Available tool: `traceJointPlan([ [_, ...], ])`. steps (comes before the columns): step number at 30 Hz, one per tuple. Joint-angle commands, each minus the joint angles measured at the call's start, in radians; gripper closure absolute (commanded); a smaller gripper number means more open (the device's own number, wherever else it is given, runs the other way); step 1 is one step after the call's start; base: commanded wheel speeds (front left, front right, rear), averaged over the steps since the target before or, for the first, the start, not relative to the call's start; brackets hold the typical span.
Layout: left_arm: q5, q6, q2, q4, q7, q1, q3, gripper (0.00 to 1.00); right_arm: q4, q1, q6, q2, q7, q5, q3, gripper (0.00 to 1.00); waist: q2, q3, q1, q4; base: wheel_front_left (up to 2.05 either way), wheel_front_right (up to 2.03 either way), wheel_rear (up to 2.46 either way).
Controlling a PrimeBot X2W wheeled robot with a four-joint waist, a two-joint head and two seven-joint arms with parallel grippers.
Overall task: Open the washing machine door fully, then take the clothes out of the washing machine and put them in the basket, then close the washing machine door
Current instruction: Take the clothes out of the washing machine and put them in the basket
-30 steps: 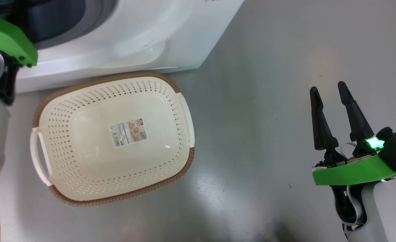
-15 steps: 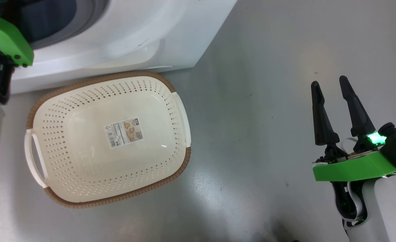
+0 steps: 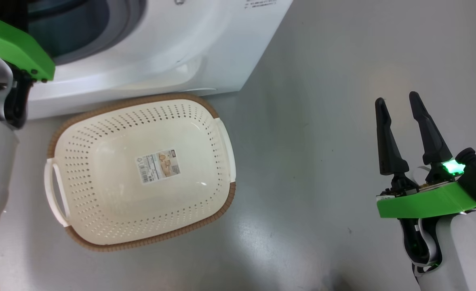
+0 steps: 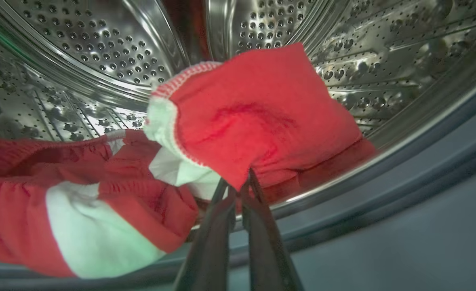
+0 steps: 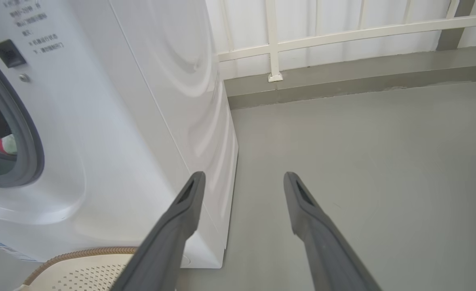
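A smooth grey floor with a dull sheen runs back to a low grey kerb and a white railing. On it stands the boxy white washing machine, its glossy front dished in toward a grey rubber ring. Inside, the steel drum gleams, ribbed and dotted with rows of round holes.

The left gripper reaches into the drum, its two long dark fingers pressed almost together and pinching the lower edge of one of the clothes. This is a soft, bright red piece with a white band and a red-and-white striped hem, bunched near the drum's front lip. Beside it a second garment, red with a white panel, lies crumpled in the drum.

The right gripper hovers over bare floor well to the right of the machine, its tapered fingers spread wide and gripping nothing.

The basket sits on the floor just in front of the machine. It is a cream plastic tub, a rounded rectangle with perforated sides, a brown woven-look rim and pale side handles. A paper label is stuck to its smooth bottom.
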Motion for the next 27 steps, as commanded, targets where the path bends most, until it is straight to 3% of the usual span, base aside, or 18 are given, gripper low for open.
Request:
traceJointPlan([
  [1, 0.006, -0.005, 0.055, -0.053, -0.012, 0.019, 0.045, 1.0, -0.02, 0.026, 0.006, 0.002, -0.006, -0.009, 0.016, 0.0, 0.0, -0.015, 0.0, 0.013, 0.0, 0.0, 0.0],
  [10, 0.128, 0.007, 0.023, -0.291, -0.012, 0.193, 0.266, 1.0, -0.012, 0.044, 0.006, 0.002, -0.006, -0.017, 0.005, 0.0, 0.0, -0.066, 0.0, 0.042, 0.0, 0.0, 0.0],
  [20, 0.375, 0.0, -0.098, -0.595, -0.012, 0.44, 0.503, 1.0, -0.007, 0.069, 0.006, 0.002, -0.006, -0.029, -0.007, 0.0, 0.0, -0.108, 0.0, 0.076, 0.0, 0.0, 0.0],
  [27, 0.461, -0.005, -0.175, -0.796, -0.012, 0.551, 0.596, 1.0, -0.008, 0.07, 0.006, 0.002, -0.006, -0.032, -0.009, 0.0, 0.0, -0.108, 0.0, 0.09, 0.0, 0.0, 0.0],
])
